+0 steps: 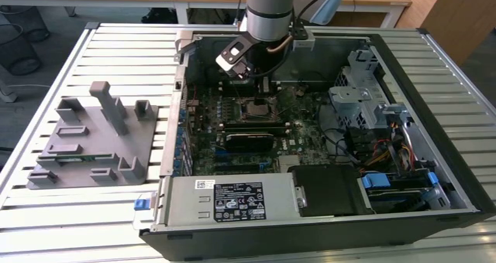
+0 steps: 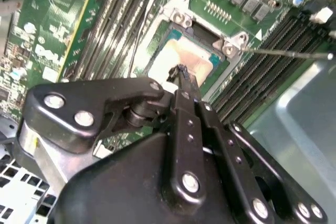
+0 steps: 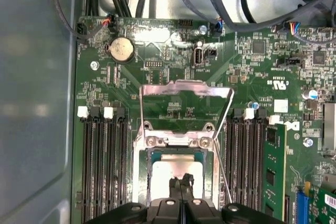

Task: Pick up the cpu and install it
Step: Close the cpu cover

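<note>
The cpu (image 3: 176, 174) is a pale silvery square lying flat inside the socket on the green motherboard (image 3: 252, 66); it is seen again as the cpu (image 2: 191, 59) in the second wrist view. The socket's metal load plate (image 3: 186, 90) stands swung open behind it. My gripper (image 3: 181, 183) hangs straight over the chip, its black fingers pressed together and their tips at or just above the chip's top. The gripper (image 2: 180, 73) holds nothing between its fingers. In the exterior view the gripper (image 1: 264, 93) reaches down into the open computer case (image 1: 434, 176) above the socket (image 1: 258, 107).
A green memory stick (image 3: 274, 166) stands in a slot beside the socket. The thin socket lever (image 2: 289, 52) sticks out. A grey part fixture (image 1: 89, 141) sits at the exterior view's left. The power supply (image 1: 225, 202), drive cage (image 1: 356, 94) and cables (image 1: 380, 152) crowd the case.
</note>
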`<state>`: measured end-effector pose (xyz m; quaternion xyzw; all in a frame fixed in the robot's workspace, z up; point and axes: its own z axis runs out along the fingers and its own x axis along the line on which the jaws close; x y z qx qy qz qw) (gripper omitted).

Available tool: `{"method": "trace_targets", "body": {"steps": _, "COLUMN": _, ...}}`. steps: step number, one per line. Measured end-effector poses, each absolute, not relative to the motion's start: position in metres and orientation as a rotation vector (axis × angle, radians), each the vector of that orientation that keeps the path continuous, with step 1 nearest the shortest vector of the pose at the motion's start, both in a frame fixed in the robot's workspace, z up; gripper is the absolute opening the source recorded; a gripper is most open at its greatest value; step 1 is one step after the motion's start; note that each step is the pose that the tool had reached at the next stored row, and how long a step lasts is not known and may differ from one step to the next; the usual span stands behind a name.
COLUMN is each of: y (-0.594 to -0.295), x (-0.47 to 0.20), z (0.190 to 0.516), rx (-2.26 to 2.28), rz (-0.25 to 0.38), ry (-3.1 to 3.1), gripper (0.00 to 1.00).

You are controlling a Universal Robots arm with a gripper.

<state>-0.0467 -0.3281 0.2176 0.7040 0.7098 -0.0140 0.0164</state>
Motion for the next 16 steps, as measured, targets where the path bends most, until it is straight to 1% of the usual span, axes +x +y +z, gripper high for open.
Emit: {"method": "trace_targets", "body": {"steps": 16, "y": -0.3281, "x": -0.0469, "z": 0.2256, "rx": 2.187, "rz": -0.046, "ry": 2.206, "gripper": 0.11}}
